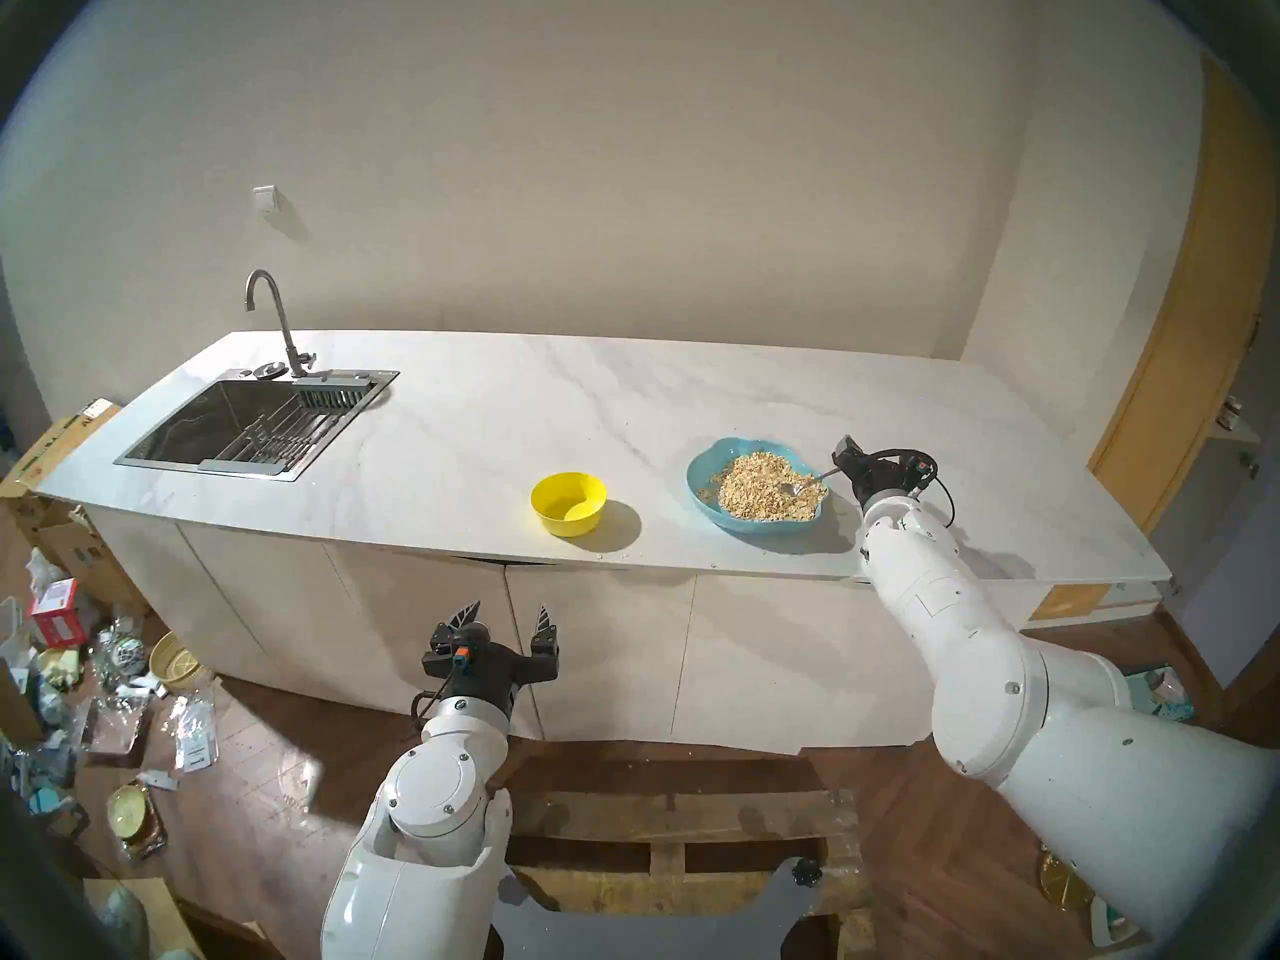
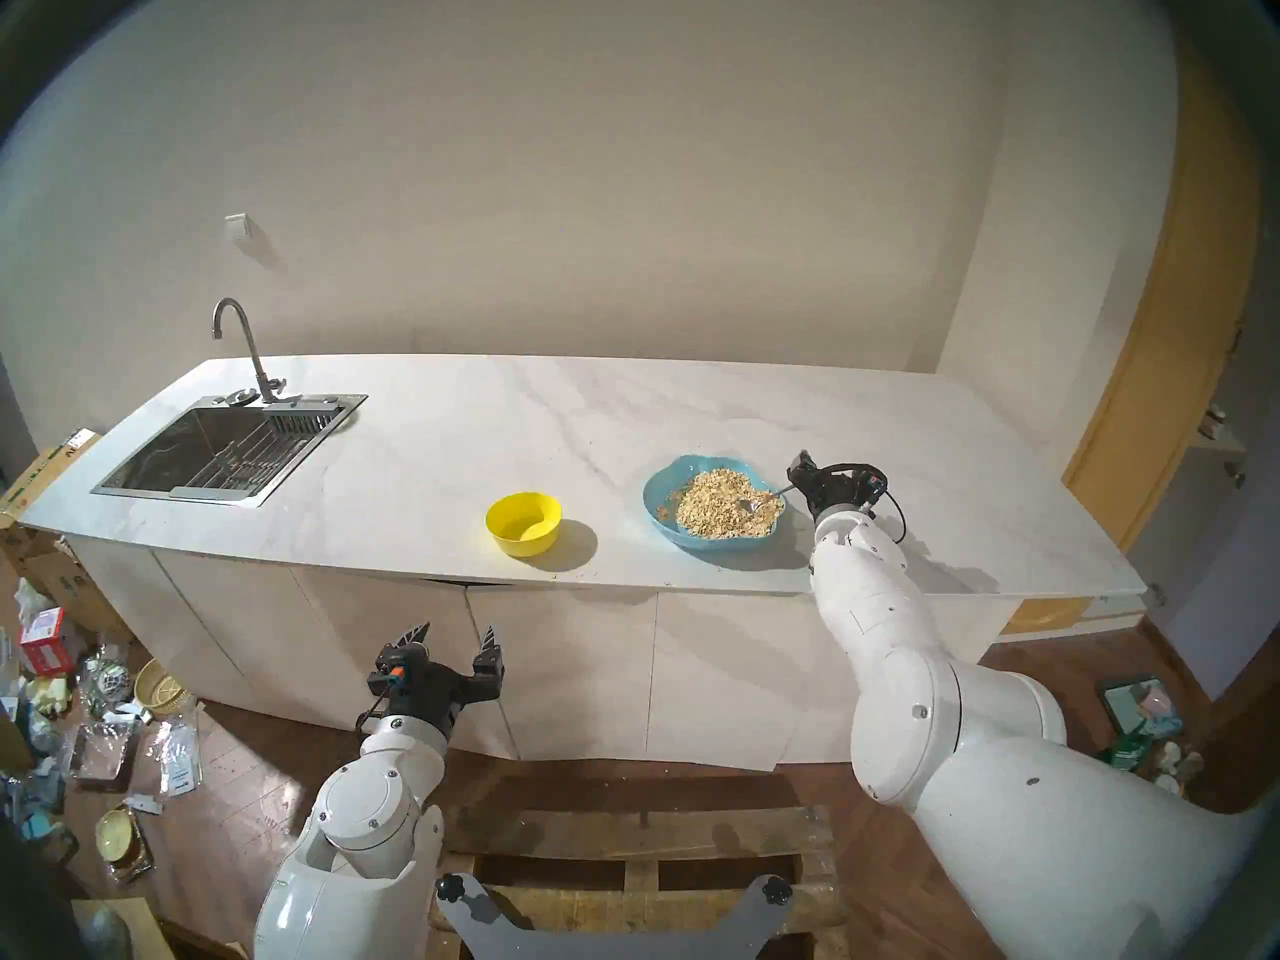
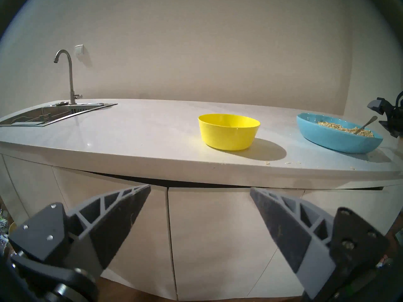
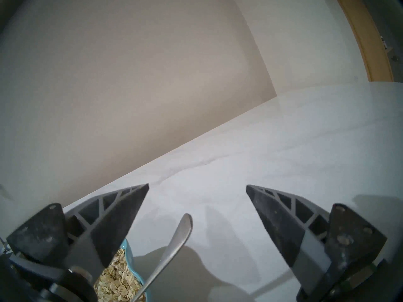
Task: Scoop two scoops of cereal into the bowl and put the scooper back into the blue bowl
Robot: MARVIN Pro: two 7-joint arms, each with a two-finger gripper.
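At right of centre in the head view, the blue bowl [image 1: 699,484] holds heaped cereal [image 1: 751,484], and the scooper [image 1: 803,484] rests head-down in it, so its handle juts over the rim. The right gripper [image 4: 197,187] straddles that handle with jaws spread wide — grasping nothing, apparently lined up to grasp. The empty yellow bowl [image 1: 568,503] waits at centre, while the left gripper [image 1: 509,616], jaws released, hangs at lower centre — clear of the counter [image 1: 485,411].
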